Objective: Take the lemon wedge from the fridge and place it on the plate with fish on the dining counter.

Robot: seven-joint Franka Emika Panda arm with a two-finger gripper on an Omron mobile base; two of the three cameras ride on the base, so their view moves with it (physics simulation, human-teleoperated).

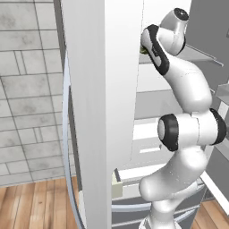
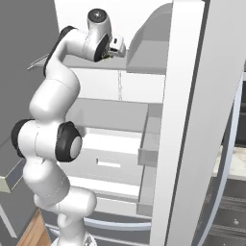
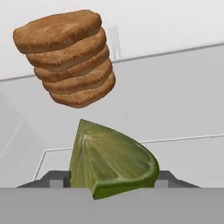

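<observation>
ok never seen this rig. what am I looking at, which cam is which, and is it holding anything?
It's a simulated white robot arm on a driving base, reaching onto an upper shelf of an open fridge. Two pictures come from cameras on the base, behind the arm to its left and right. The third looks along the end effector. There, a lemon wedge sits between the two dark fingertips, with a stack of brown discs beyond it. The pictures do not settle whether the wedge is gripped yet.
</observation>
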